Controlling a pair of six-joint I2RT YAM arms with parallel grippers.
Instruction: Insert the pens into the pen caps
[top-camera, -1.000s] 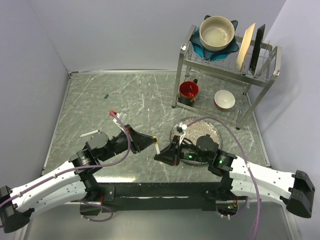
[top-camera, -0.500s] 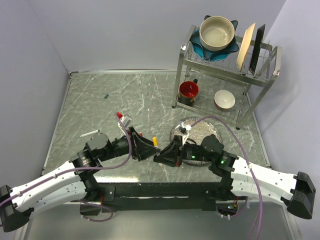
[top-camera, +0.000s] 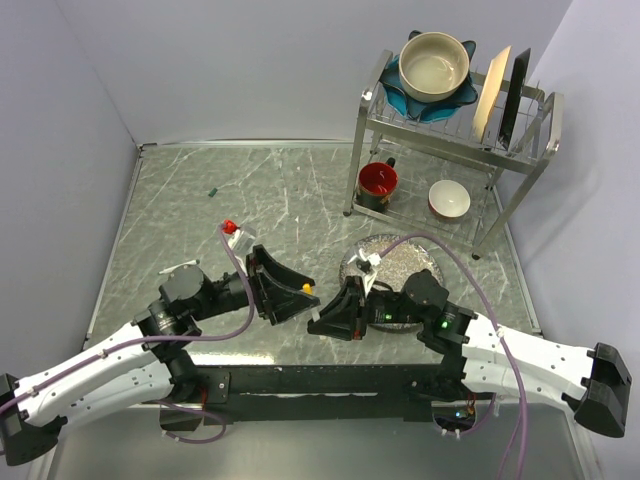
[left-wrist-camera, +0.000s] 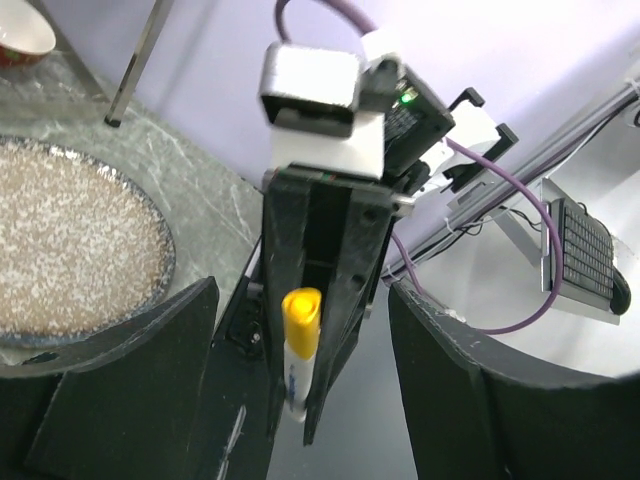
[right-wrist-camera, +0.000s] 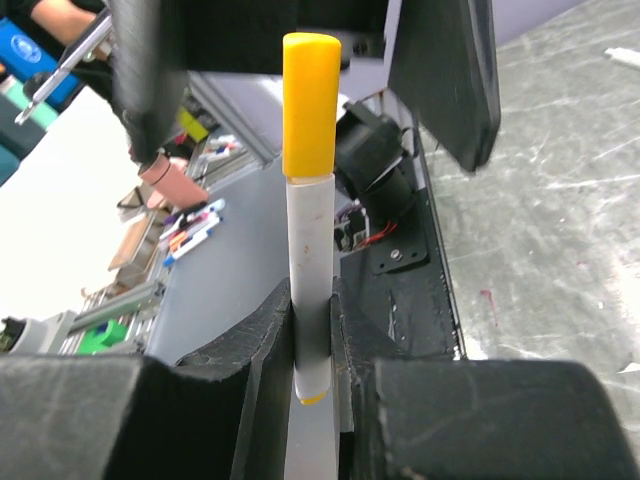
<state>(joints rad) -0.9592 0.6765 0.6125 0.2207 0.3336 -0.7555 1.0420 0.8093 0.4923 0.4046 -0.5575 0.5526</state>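
Yellow cap (right-wrist-camera: 311, 105) crowns 1 pen (right-wrist-camera: 310, 290) pinched in the right pincer (right-wrist-camera: 312, 335); left pincer (left-wrist-camera: 302, 320) gapes wide, empty.

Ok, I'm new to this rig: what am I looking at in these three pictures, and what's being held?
A left arm and a right arm are bolted at the near edge of the table. The overhead picture looks down from behind them; the other two come from a camera on each wrist, so the black wedges there are that arm's own fingers. The right gripper is shut on a white pen that wears the yellow cap. The left gripper is open, fingers either side of that cap, not touching it. On the table lie another white pen, a dark green cap and a speckled plate; a dish rack stands far right.
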